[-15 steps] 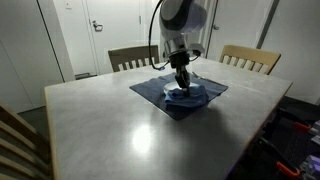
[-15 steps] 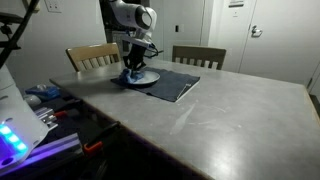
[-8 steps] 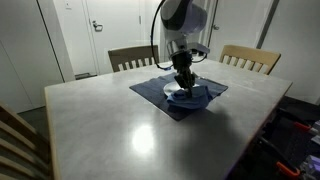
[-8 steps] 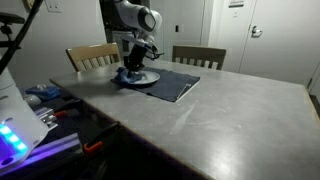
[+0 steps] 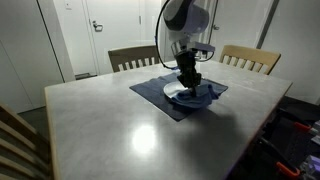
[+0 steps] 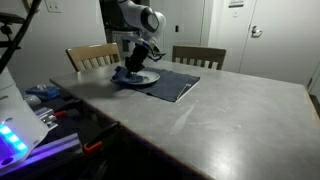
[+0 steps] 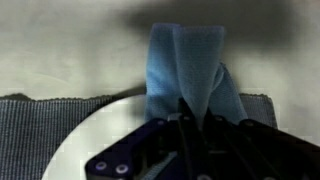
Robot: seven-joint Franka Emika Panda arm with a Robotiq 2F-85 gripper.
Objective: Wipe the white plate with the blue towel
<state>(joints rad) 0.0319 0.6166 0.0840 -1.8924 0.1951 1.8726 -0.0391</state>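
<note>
The gripper (image 5: 188, 80) stands tilted over the white plate (image 5: 177, 94), clenched on the blue towel (image 5: 203, 95). In the wrist view the dark fingers (image 7: 170, 140) meet at the bottom of the frame. The towel (image 7: 185, 60) is pinched between them and fans out as a folded strip past the plate's rim (image 7: 105, 130) and over the ribbed dark placemat (image 7: 40, 125).

Compared with a second ago, the gripper has shifted a little sideways across the plate. In an exterior view it now sits further toward the chair (image 5: 250, 58) with the lighter wood, and more bare white plate shows on the side it has left. In the other exterior view the gripper (image 6: 139, 68) still appears at the edge of the plate (image 6: 150, 78), and the towel (image 6: 123, 75) trails in a bunch at the plate's edge.

The plate has stayed in the same spot on the placemat (image 6: 178, 86), and the placemat has not moved on the table (image 6: 220, 115). The towel remains pressed against the plate under the fingers throughout.
</note>
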